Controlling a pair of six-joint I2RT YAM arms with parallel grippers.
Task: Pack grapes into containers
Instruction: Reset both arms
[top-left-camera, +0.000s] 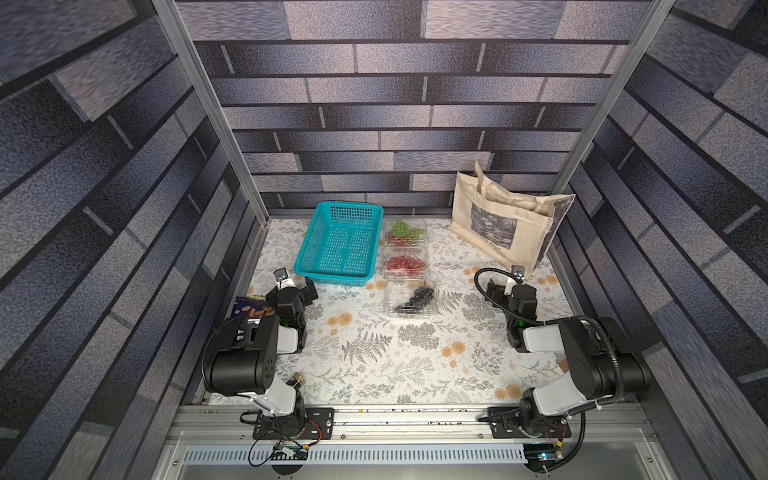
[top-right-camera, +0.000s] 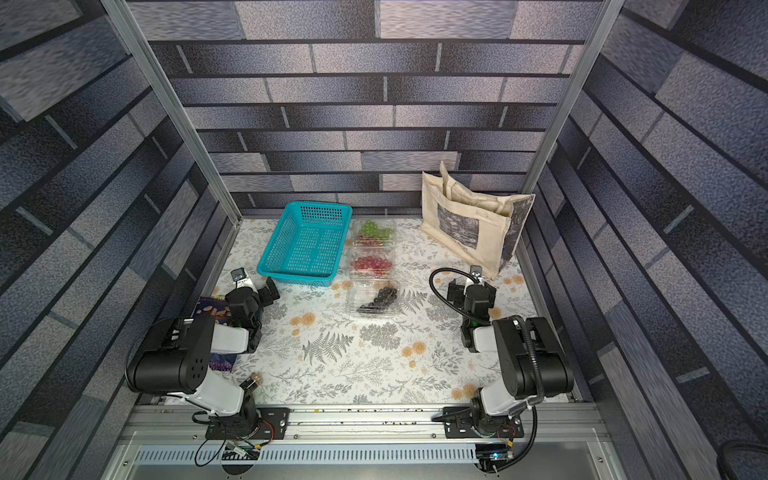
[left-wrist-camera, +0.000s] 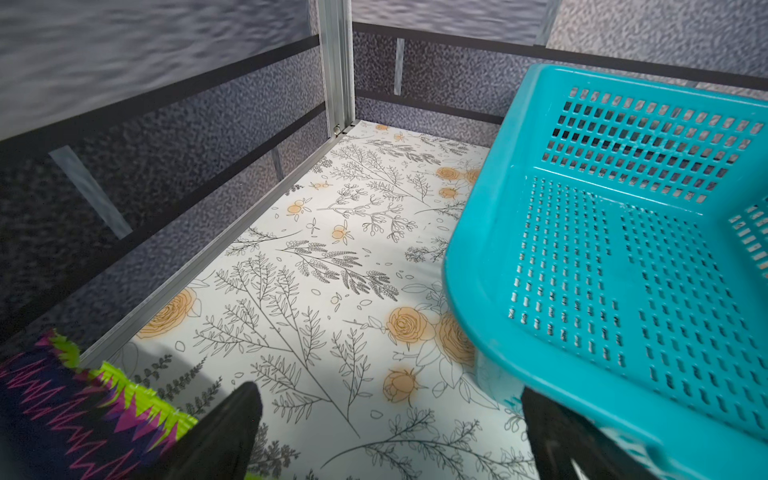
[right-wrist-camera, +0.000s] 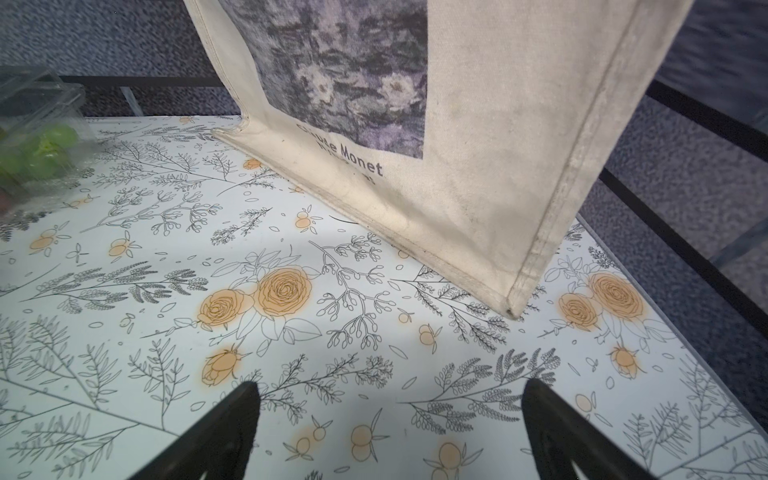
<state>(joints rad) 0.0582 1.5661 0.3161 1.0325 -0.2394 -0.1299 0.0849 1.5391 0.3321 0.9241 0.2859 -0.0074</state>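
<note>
Three clear containers stand in a row down the middle of the table in both top views. The far container (top-left-camera: 404, 232) holds green grapes (top-left-camera: 402, 227) with some red ones; the middle container (top-left-camera: 405, 266) holds red grapes (top-left-camera: 405, 262); the near container (top-left-camera: 411, 300) holds black-purple grapes (top-left-camera: 420, 296). Whether the lids are down I cannot tell. My left gripper (left-wrist-camera: 386, 399) is open and empty beside the teal basket's near corner. My right gripper (right-wrist-camera: 388, 395) is open and empty over bare table, right of the containers. The green grapes (right-wrist-camera: 45, 145) show at the right wrist view's edge.
A teal perforated basket (top-left-camera: 338, 245) sits empty left of the containers, its corner (left-wrist-camera: 478, 332) close to one left finger. A beige tote bag (top-left-camera: 507, 220) stands at the back right, just ahead of my right gripper (top-left-camera: 496, 289). A colourful snack packet (top-left-camera: 253, 305) lies by the left wall.
</note>
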